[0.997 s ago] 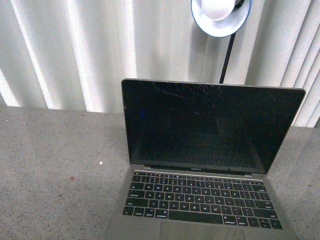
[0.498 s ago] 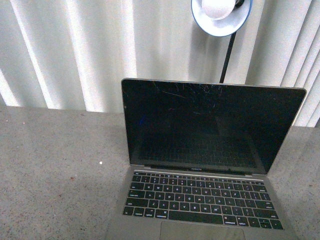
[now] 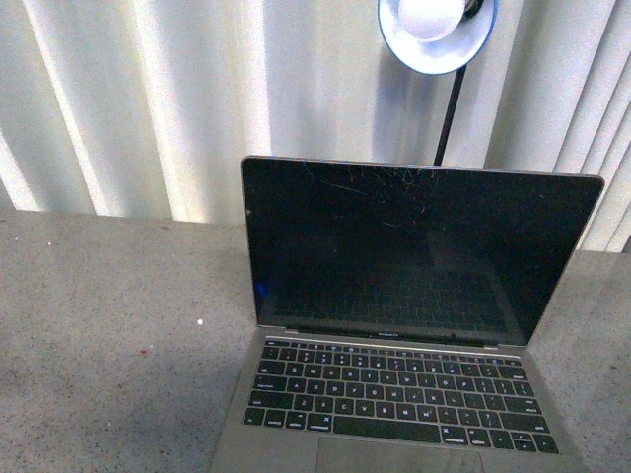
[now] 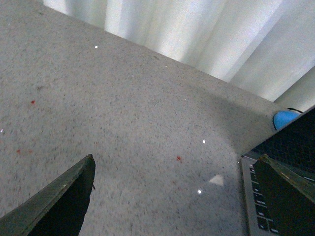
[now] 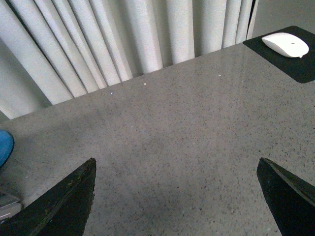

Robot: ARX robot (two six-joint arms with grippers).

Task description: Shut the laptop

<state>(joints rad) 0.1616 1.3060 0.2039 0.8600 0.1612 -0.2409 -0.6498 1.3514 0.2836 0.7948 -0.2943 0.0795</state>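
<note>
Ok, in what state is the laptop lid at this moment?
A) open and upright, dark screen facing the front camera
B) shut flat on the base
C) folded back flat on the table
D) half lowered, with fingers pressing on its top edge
A: in the front view the laptop stands open, its lid upright behind the uncovered keys, and nothing touches it.

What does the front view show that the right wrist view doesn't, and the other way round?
Front only: the laptop with its lid up, showing its scratched screen and keyboard, and a blue-rimmed lamp behind it. Right wrist only: a white mouse on a black pad, and the right hand, open. Both: the speckled grey table and the white curtain.
</note>
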